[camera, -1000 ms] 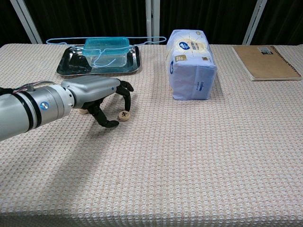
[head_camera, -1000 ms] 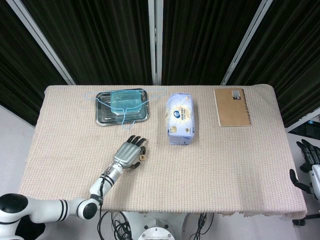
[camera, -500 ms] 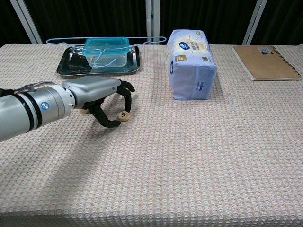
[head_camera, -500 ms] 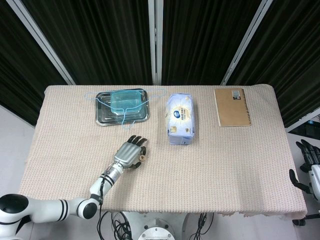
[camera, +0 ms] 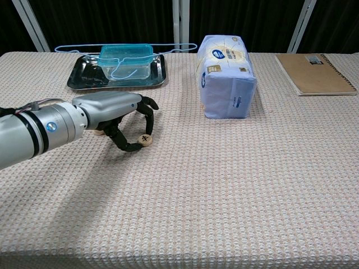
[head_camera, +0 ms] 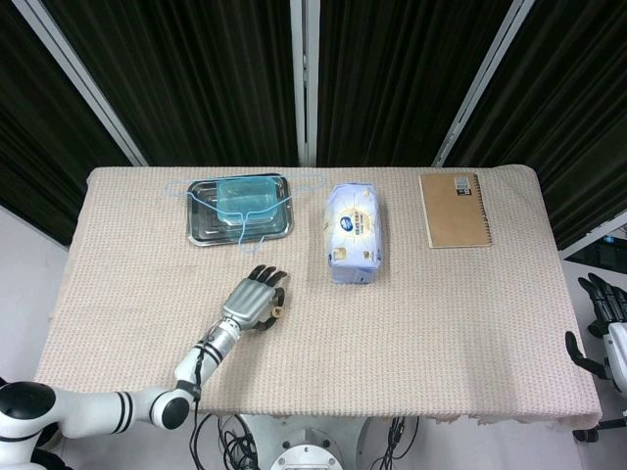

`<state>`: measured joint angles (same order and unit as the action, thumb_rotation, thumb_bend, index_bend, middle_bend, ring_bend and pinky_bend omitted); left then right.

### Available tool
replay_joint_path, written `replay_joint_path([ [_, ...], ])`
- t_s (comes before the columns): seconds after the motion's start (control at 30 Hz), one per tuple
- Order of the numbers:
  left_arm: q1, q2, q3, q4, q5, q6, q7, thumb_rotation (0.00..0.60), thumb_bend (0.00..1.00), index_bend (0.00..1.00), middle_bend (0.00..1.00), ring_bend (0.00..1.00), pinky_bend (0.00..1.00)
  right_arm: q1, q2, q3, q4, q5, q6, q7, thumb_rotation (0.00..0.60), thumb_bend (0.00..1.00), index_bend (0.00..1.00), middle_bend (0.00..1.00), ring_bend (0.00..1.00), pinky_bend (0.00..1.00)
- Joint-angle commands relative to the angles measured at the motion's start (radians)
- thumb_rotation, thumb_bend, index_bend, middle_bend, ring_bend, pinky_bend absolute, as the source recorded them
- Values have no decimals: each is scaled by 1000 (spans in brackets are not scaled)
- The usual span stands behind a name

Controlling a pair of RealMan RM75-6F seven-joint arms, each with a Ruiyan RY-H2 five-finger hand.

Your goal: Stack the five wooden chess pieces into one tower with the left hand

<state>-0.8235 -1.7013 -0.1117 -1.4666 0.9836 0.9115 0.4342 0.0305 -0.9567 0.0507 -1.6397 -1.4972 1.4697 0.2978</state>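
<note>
Your left hand (camera: 120, 120) has just closed thumb and fingertip onto the chess piece (camera: 146, 139), left of centre on the counter (camera: 235, 185); looks like the pickup begins. Right hand (head_camera: 605, 305) hangs idle, state unclear.

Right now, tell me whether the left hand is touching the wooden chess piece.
Touching. In the chest view the left hand has dark fingertips against the round wooden chess piece, with no gap showing between them.

Tray (camera: 78, 78) sits left of pack (camera: 225, 75), notebook (camera: 317, 73) far right.
</note>
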Motion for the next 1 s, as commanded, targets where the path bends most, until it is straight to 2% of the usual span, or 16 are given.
replay_joint_path([
  [0.03,3,1,2,-1,5,2,-2,600,310,472,88,0,0,0,0,0,1,1,-1,1,600,406,0,0,0,0],
  [0.43,20,42,-6,-65,16,34,1,600,310,490,91,0,0,4,-2,1,1,5,-8,-7,600,407,0,0,0,0],
  [0.77,63,196,-18,-216,8,112,22,600,311,494,92,0,0,8,-4,-1,-4,7,-18,-24,600,406,0,0,0,0],
  [1.0,98,265,-19,-230,-16,111,-35,600,311,500,92,0,0,9,-8,-2,-10,7,-19,-40,600,406,0,0,0,0],
])
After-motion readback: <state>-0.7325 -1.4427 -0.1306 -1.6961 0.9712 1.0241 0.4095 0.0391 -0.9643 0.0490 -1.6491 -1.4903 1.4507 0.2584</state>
